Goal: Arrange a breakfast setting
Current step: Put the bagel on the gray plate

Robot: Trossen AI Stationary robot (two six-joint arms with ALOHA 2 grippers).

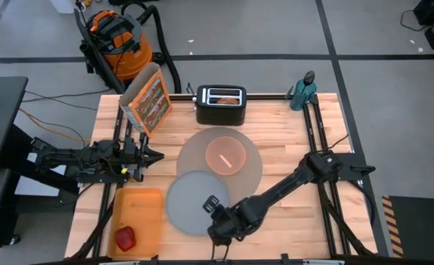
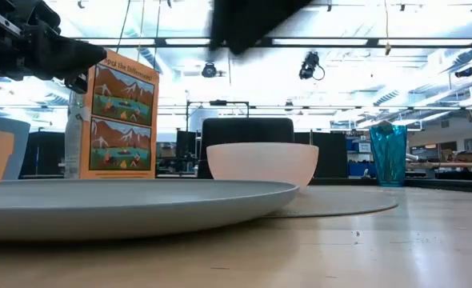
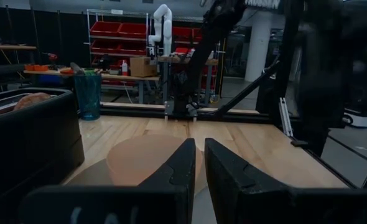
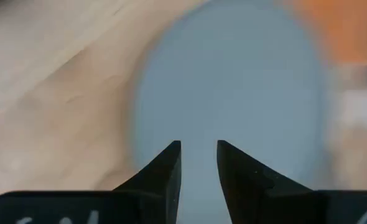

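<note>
A round grey-brown mat [image 1: 251, 165] lies mid-table with a pink bowl [image 1: 226, 156] standing on it. A grey plate [image 1: 187, 200] lies flat at the mat's near left, and its far rim overlaps the mat's edge. My right gripper [image 1: 218, 227] hovers over the plate's near right rim, pointing steeply down. It is open by a narrow gap, and the plate [image 4: 233, 87] shows between its fingers. A red apple [image 1: 124, 238] sits in an orange tray [image 1: 145, 210]. A blue cup [image 1: 303, 94] stands at the far right. My left gripper [image 1: 155, 155] waits at the left, shut.
A black toaster [image 1: 221, 105] stands at the far edge behind the mat, with a picture-printed box [image 1: 149, 101] to its left. The orange tray lies close to the plate's left side. Bare wood lies to the right of the mat and plate.
</note>
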